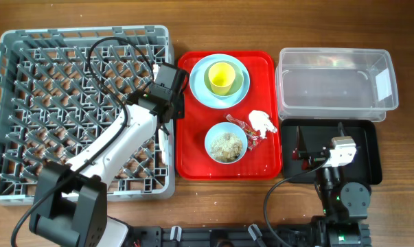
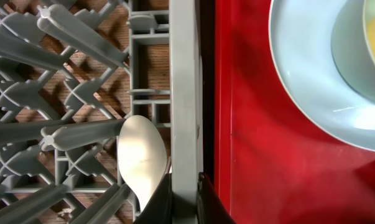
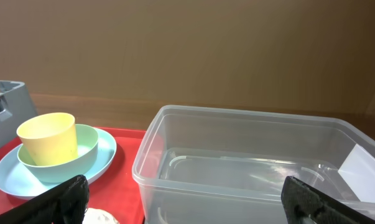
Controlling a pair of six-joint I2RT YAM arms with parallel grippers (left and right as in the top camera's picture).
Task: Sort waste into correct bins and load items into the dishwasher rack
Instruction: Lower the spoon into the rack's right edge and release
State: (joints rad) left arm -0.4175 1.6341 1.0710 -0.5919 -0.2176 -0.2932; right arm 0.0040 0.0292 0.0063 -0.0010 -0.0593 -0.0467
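We saw the left gripper [image 2: 182, 190] closed at the bottom centre of its wrist view, over the rack [image 2: 184, 93] wall. The white spoon [image 2: 140, 158] lay inside, just left; whether it was gripped, we could not tell. The right gripper [image 3: 184, 190] gaped before the clear tub [image 3: 249, 155].

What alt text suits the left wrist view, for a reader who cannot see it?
A white spoon lies among the grey pegs of the dishwasher rack, beside its wall, handle hidden by the left gripper. Right of the wall: the red tray and a light blue plate.
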